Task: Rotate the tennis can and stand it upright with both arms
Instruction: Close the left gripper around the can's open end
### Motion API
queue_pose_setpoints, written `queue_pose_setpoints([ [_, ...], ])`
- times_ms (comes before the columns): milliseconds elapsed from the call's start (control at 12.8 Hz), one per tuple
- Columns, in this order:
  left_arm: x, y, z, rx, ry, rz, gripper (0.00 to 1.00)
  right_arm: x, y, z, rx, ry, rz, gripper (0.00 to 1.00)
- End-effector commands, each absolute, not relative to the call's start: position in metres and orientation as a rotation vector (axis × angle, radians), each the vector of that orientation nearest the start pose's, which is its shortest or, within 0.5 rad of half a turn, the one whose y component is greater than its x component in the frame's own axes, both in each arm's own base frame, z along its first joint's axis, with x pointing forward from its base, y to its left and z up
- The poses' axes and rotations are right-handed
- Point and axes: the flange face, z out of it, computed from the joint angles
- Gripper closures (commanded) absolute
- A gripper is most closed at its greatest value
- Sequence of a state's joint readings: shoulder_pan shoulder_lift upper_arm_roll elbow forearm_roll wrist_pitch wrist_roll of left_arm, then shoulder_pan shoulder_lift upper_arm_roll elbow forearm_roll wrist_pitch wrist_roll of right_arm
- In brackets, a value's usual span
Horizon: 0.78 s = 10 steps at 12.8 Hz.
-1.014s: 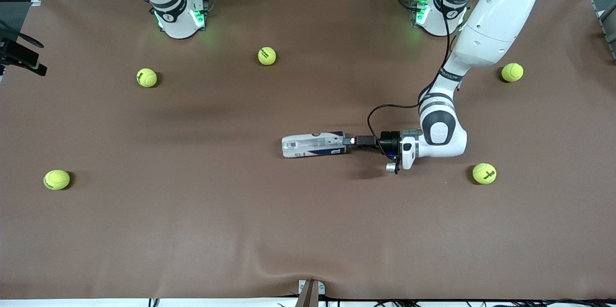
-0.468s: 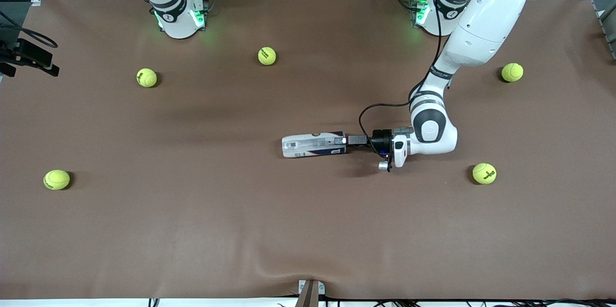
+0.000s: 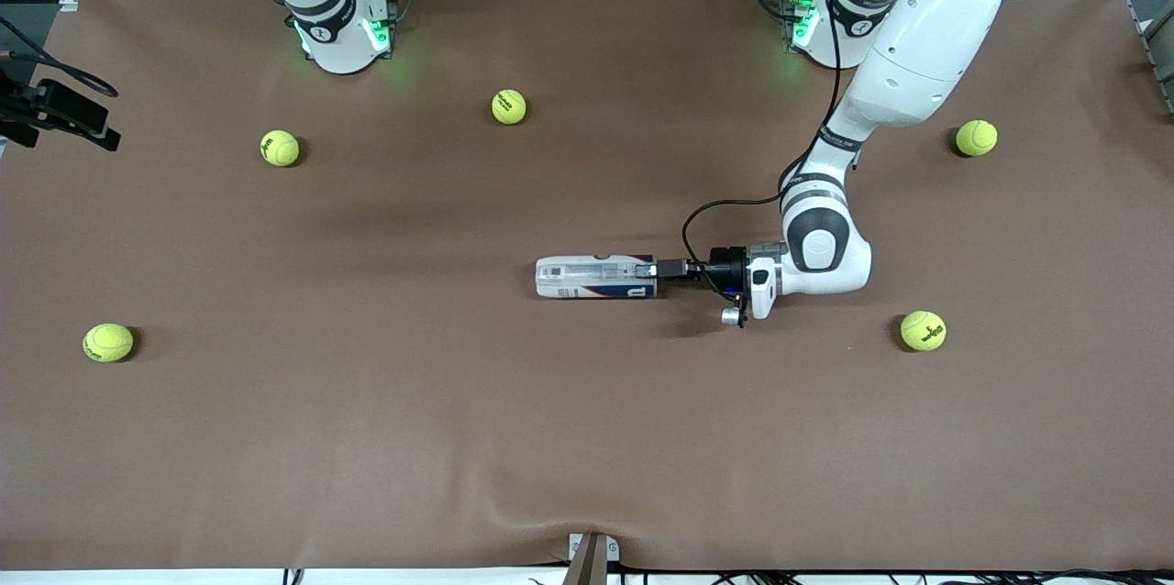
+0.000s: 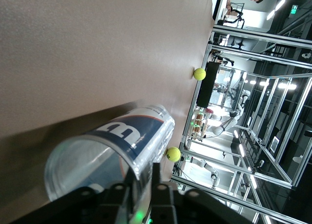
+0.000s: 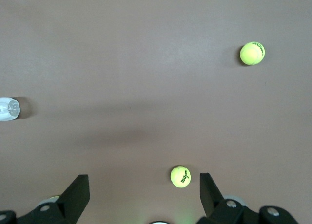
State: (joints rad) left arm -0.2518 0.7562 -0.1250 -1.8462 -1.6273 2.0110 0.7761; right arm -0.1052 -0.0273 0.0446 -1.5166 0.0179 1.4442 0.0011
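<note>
The tennis can lies on its side on the brown table near the middle, with its open silver rim toward the left arm's end. My left gripper is level with the table at that rim. In the left wrist view the left gripper is shut on the can, with one finger inside the mouth and one outside the clear wall. My right gripper is open and empty, high over the table. One end of the can shows at the edge of its view.
Several yellow-green tennis balls lie about: one near the left arm's elbow, one at the left arm's end, one near the bases, and two toward the right arm's end.
My left gripper has slid toward the can and now its fingers straddle the rim. The can has turned slightly straighter. The dark object at the right arm's end has shifted a little.
</note>
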Motion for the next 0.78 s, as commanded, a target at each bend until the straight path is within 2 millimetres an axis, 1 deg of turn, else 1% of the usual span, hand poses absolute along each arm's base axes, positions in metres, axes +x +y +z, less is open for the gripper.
queue_pose_setpoints([
  [0, 0.555, -0.282, 0.125, 1.823, 0.161, -0.186, 1.00, 0.527, -0.026, 0.655, -3.137, 0.103, 0.043, 0.00],
  [78, 0.557, -0.283, 0.130, 1.817, 0.158, -0.185, 1.00, 0.527, -0.026, 0.655, -3.137, 0.103, 0.041, 0.00],
  [156, 0.559, -0.291, 0.141, 1.800, 0.158, -0.195, 1.00, 0.528, -0.026, 0.655, -3.139, 0.094, 0.039, 0.00],
  [234, 0.563, -0.298, 0.156, 1.780, 0.172, -0.211, 1.00, 0.529, -0.026, 0.655, -3.139, 0.082, 0.027, 0.00],
  [390, 0.570, -0.307, 0.174, 1.754, 0.198, -0.235, 1.00, 0.529, -0.027, 0.655, -3.140, 0.058, 0.027, 0.00],
  [468, 0.573, -0.314, 0.184, 1.746, 0.202, -0.246, 1.00, 0.530, -0.027, 0.654, -3.140, 0.055, 0.029, 0.00],
  [546, 0.579, -0.318, 0.205, 1.753, 0.221, -0.263, 1.00, 0.530, -0.027, 0.654, -3.139, 0.057, 0.031, 0.00],
  [624, 0.579, -0.326, 0.219, 1.759, 0.247, -0.300, 1.00, 0.529, -0.027, 0.654, -3.139, 0.058, 0.034, 0.00],
  [702, 0.582, -0.329, 0.230, 1.789, 0.241, -0.312, 1.00, 0.530, -0.027, 0.654, -3.139, 0.055, 0.031, 0.00],
])
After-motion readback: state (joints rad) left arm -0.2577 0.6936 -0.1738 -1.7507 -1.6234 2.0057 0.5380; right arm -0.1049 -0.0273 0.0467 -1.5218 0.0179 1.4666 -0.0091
